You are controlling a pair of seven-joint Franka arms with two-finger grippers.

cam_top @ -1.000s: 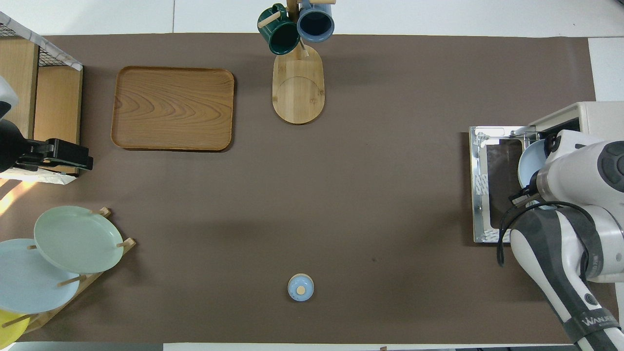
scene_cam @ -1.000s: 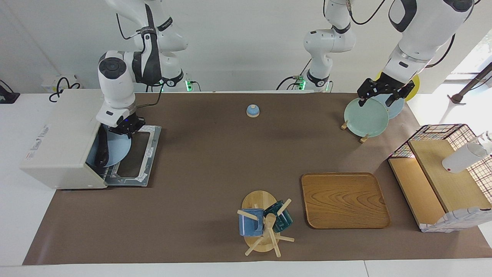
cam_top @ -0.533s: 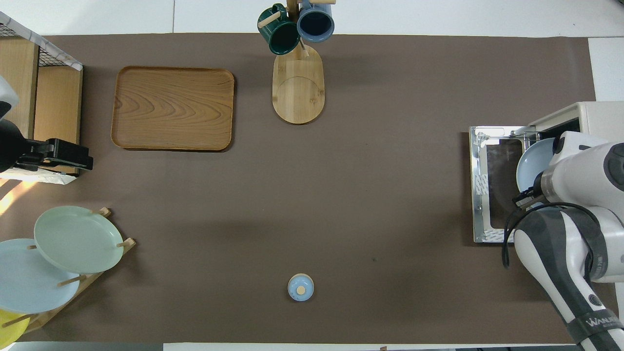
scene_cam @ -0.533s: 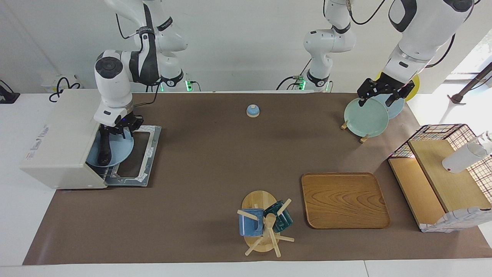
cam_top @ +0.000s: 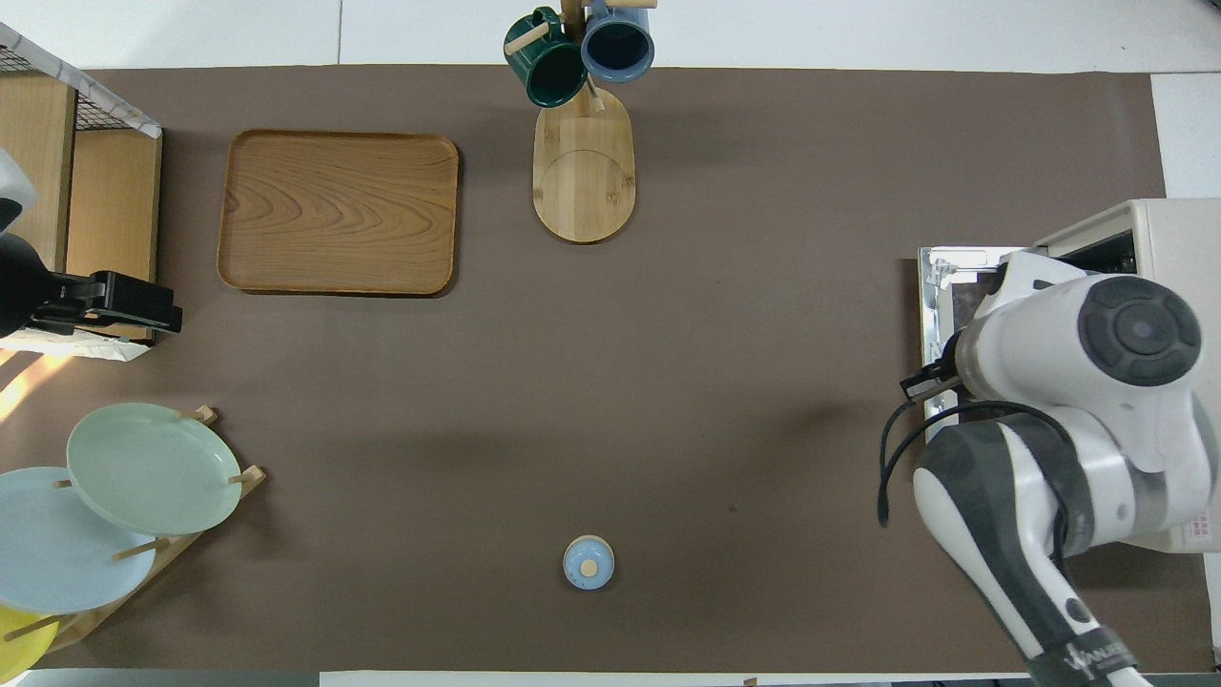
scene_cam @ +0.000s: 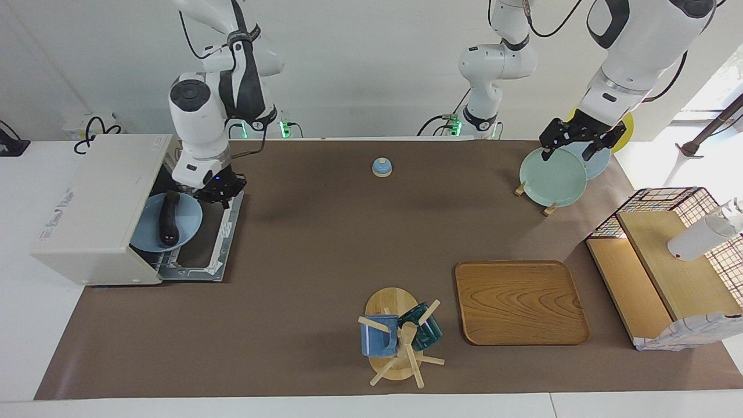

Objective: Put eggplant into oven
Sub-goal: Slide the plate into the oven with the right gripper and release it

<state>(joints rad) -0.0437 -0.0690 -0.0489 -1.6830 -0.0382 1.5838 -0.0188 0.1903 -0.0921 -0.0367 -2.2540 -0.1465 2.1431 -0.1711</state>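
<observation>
Facing view: placing step looking finished, with the right gripper (scene_cam: 216,194) hanging empty over the open oven door.

Lying on a round pale-blue plate (scene_cam: 152,239) in the mouth of the boxy cream-white toaster oven (scene_cam: 93,203), the slender glossy dark-purple eggplant (scene_cam: 169,216) is sitting apart from the right gripper, whose fingers are showing pinched together on nothing. Across the table (scene_cam: 325,244), the left gripper (scene_cam: 572,145) is waiting beside the wooden shelf, fingers spread wide and empty. Judging from this, the next move is calling for clearing the arm and raising the drop-down door.
</observation>
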